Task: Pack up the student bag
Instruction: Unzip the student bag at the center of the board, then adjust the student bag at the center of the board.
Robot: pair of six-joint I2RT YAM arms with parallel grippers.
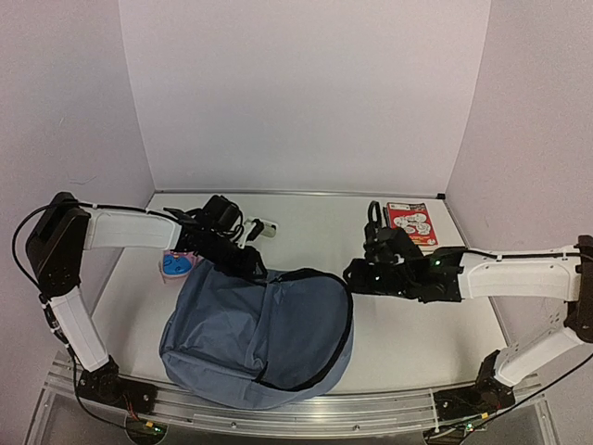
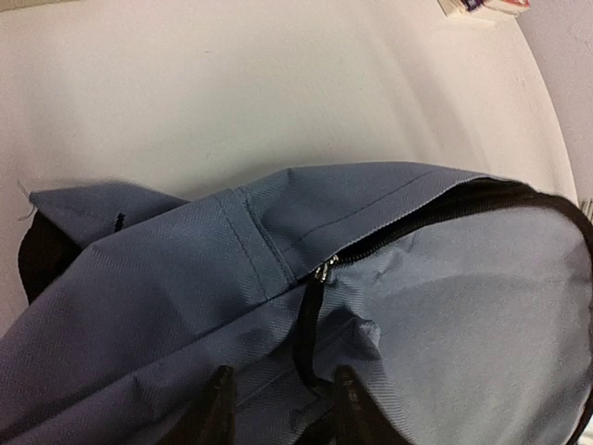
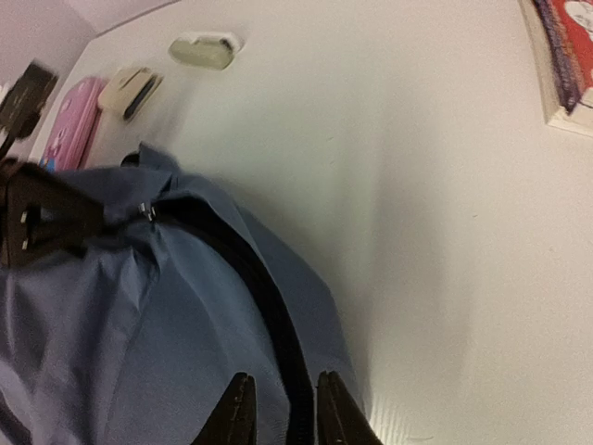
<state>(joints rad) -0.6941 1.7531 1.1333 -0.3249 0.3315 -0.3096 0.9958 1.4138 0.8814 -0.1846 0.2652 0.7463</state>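
No legible text – book cover [image 1: 409,225] blurred

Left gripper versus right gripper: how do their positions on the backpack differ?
The left gripper straddles the black zipper pull near the middle of the backpack's top edge; the right gripper straddles the black zipper track at its right edge. The left gripper sits wholly over the backpack; the right gripper is at its rim, beside the table. Both jaws stand open.
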